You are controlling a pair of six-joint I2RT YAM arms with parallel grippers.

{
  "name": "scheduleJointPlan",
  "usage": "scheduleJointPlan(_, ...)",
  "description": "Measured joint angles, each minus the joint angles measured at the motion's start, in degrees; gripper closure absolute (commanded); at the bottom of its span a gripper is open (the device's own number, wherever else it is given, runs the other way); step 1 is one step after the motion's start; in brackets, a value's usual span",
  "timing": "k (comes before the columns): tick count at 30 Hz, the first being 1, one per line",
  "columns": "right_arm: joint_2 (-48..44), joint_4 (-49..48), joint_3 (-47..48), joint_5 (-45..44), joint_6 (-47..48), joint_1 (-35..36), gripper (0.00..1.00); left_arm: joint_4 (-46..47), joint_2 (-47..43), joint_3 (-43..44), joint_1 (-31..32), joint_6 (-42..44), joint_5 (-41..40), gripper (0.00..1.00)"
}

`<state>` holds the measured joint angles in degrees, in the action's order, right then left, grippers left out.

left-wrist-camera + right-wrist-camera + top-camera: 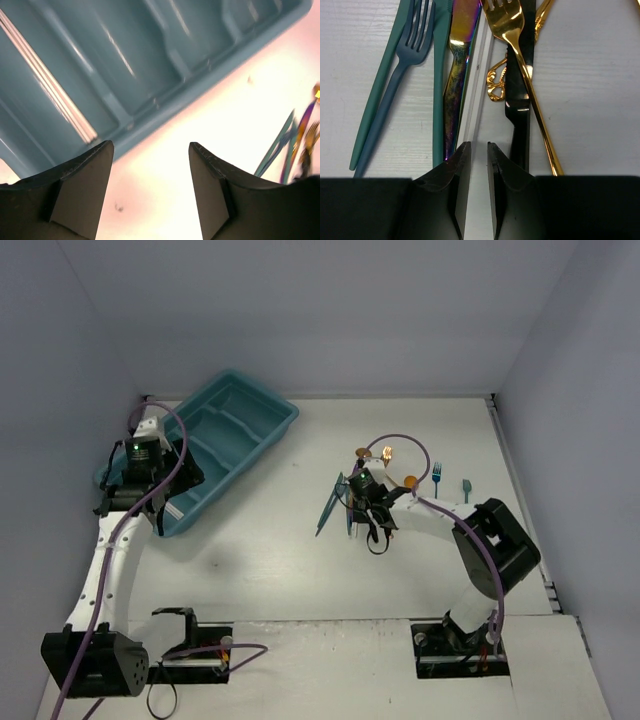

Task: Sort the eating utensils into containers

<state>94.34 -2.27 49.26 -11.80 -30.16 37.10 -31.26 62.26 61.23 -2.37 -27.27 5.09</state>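
Your right gripper (pixel 479 147) is hovering low over the utensils (pixel 455 75), which are lying bunched side by side on the table, well apart from the tray (pixel 245 465). It's narrowing its jaws, probably to slip between neighbours. They're straddling a pale handle (pixel 480 85), and you cannot tell whether they're pinching it. Your left gripper (pixel 150 147) is hanging spread wide and empty over the tray's rim.

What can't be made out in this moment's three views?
Top view: the right gripper covers much of the utensil pile; count unclear.
Right wrist: the pile's far ends cut off by the top edge; grip on the pale strip unclear.
Left wrist: tray blurred; bright streak may be utensil or glare.
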Motion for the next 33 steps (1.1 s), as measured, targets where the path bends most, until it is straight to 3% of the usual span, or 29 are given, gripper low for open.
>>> scheduleJointPlan(5, 2.48, -0.7, 1.3, 0.18, -1.02, -0.06, 0.83, 0.39, -3.62, -7.2, 0.94, 2.64, 1.69, 0.41)
scheduleJointPlan(12, 3.65, -1.64, 1.59, 0.2, -1.84, -0.71, 0.83, 1.67, -4.17, -9.29, 1.44, 4.26, 3.15, 0.41)
scheduleJointPlan(17, 3.85, -2.12, 1.54, -0.2, -2.64, -0.9, 1.0, 2.28, -4.16, -9.28, 1.5, 4.63, 3.9, 0.41)
scheduleJointPlan(33, -3.76, 1.41, -2.04, 0.68, -1.29, -8.44, 1.0, 3.11, -4.26, -9.27, 1.72, 4.42, 6.33, 0.41)
